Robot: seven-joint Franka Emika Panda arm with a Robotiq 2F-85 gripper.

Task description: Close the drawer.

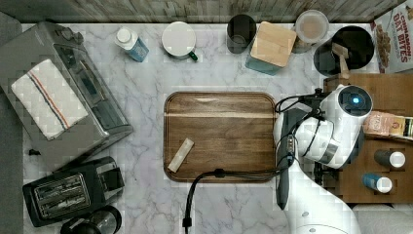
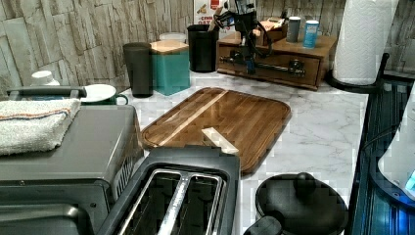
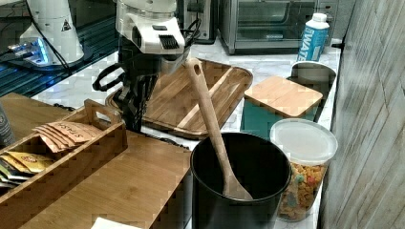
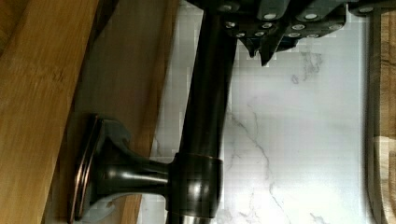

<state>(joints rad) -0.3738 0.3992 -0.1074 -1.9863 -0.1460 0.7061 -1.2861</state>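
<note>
The drawer (image 2: 274, 73) is the front of a low wooden cabinet at the top view's right. A long black bar handle (image 2: 266, 66) runs across its face. My gripper (image 2: 250, 67) hangs straight down at that handle, near its middle. In the wrist view the handle (image 4: 205, 116) runs past the gripper (image 4: 261, 51), which sits on the side away from the drawer front (image 4: 126, 70). A thin dark gap separates the drawer front from the cabinet top (image 4: 37, 93). In the right view the gripper (image 3: 134, 117) drops just past the cabinet top's edge.
A large wooden tray (image 1: 219, 136) with a small pale block (image 1: 180, 154) lies on the marble close in front of the drawer. The cabinet top (image 1: 384, 87) carries a box of packets (image 3: 62, 143) and two bottles. Canisters, a black pot with a wooden spoon (image 3: 239, 176) and a paper-towel roll (image 2: 364, 39) stand nearby.
</note>
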